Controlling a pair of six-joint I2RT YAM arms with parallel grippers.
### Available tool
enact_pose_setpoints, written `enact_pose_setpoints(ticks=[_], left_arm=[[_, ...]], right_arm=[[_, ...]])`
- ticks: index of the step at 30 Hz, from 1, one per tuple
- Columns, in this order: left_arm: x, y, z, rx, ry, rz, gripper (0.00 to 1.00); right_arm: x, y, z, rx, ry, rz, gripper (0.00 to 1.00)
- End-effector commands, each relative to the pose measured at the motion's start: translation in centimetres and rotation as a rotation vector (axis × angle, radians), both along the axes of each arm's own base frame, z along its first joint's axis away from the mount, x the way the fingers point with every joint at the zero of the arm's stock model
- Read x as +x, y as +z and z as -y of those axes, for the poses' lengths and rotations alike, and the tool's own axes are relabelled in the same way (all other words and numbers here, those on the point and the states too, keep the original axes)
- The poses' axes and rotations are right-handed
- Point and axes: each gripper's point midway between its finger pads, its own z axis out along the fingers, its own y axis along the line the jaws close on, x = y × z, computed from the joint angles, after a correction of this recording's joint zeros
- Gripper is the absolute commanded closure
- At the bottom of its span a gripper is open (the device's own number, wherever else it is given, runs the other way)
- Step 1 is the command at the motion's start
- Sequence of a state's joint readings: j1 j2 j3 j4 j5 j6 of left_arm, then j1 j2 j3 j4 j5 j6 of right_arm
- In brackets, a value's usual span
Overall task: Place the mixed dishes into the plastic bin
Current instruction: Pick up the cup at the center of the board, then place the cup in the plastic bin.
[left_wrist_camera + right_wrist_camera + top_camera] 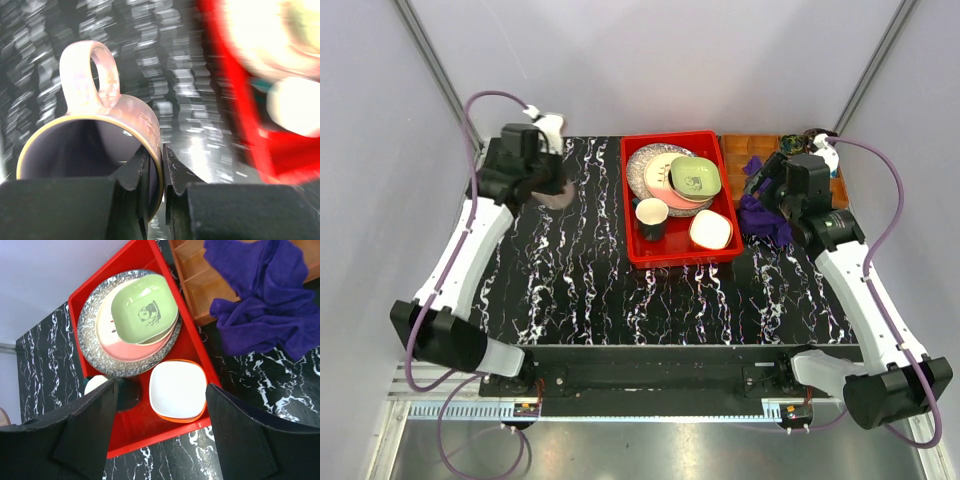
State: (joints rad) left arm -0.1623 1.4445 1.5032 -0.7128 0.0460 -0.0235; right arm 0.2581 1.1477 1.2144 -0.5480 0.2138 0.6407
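Rim detail is showing only in the left wrist view. The left gripper [156, 162] is pinching the wall of the mauve cup [125, 112], with one finger inside and one outside. The cup's mouth is facing the camera and its handle is pointing away from the jaws. The top view is placing that cup outside the red bin [628, 200], to its left. In the top view, the right gripper [161, 390] is hanging spread wide to the right of the bin. It is over the purple cloth.
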Motion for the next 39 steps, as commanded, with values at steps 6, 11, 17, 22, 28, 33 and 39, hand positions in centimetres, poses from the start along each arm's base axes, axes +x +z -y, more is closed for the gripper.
enact_pose_setpoints(ticks=[6,11,17,22,28,33,39], left_arm=[[-5.9,7.5,13.0,-0.179,-0.348,0.137,1.00],[-8.5,7.9,17.6,-0.210,-0.476,0.118,1.00],[-11.4,6.2,22.8,-0.166,-0.655,0.102,1.00],[-12.4,5.0,25.8,-0.125,-0.765,0.117,1.00],[-12.6,2.5,28.4,-0.080,-0.860,0.101,1.00],[-11.8,1.2,29.5,-0.037,-0.879,0.098,1.00],[-10.9,0.0,30.6,0.005,-0.895,0.094,1.00]], right_arm=[[-0.8,0.3,0.8,0.007,0.022,0.006,0.19],[-1.1,-0.1,0.9,0.009,0.021,-0.002,0.20],[-1.3,-0.6,0.9,0.012,0.023,-0.013,0.20],[-1.5,-0.8,1.1,0.007,0.021,-0.016,0.20],[-1.8,-0.8,1.3,0.006,0.017,-0.012,0.20],[-2.0,-1.1,1.6,-0.002,0.015,-0.015,0.19],[-2.2,-1.6,1.8,-0.006,0.017,-0.026,0.20]])
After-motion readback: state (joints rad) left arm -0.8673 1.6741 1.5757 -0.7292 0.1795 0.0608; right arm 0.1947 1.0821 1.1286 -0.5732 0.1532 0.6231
